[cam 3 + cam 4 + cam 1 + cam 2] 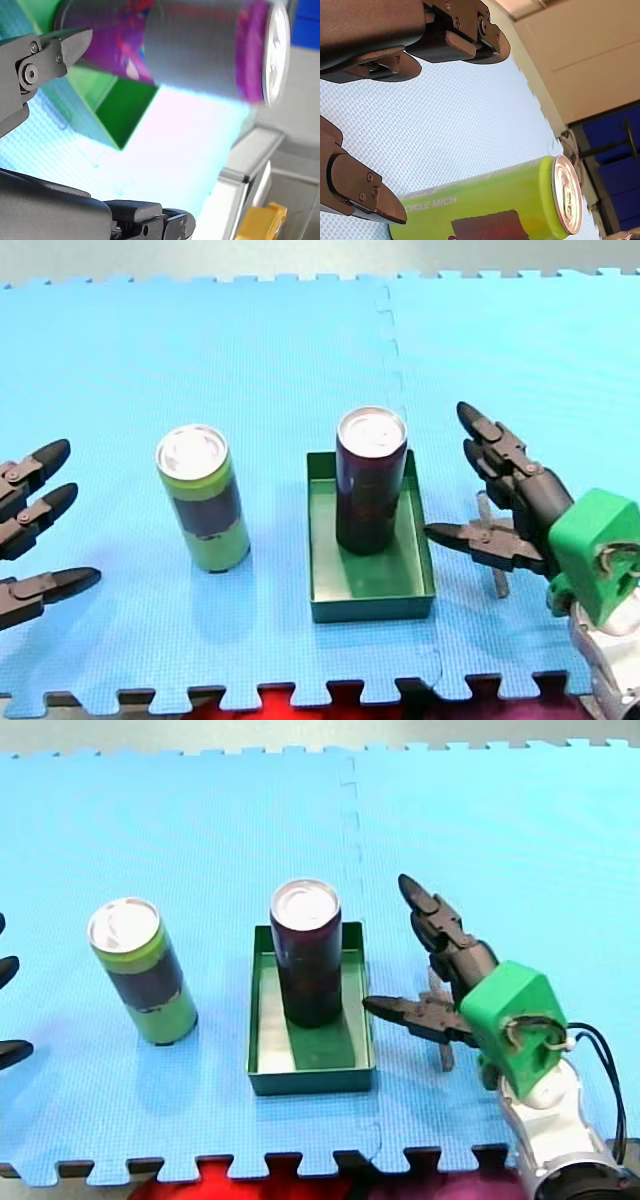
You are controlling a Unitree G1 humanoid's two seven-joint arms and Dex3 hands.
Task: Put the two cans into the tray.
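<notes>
Looked like a robot test lab: blue interlocking foam mats (250, 340) laid as the work surface, a pale metal frame rail (250, 147) at their edge, plain beige wall panels (585, 55) beyond.

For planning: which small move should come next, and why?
Probably the left hand, at the mat's left edge, should reach toward the green can, standing outside the tray; the purple can already stands inside, right hand beside the tray.

Blue foam mat (250, 360) of interlocking tiles, toothed at far and near edges, joined along a seam (391, 350) running front to back. Grey strip (300, 255) beyond the far edge; red surface (300, 705) below the near one. Beige panels (580, 55) and dark blue panel (615, 145) past the mat; pale ledge (250, 150) beside a yellow object (260, 222).
</notes>
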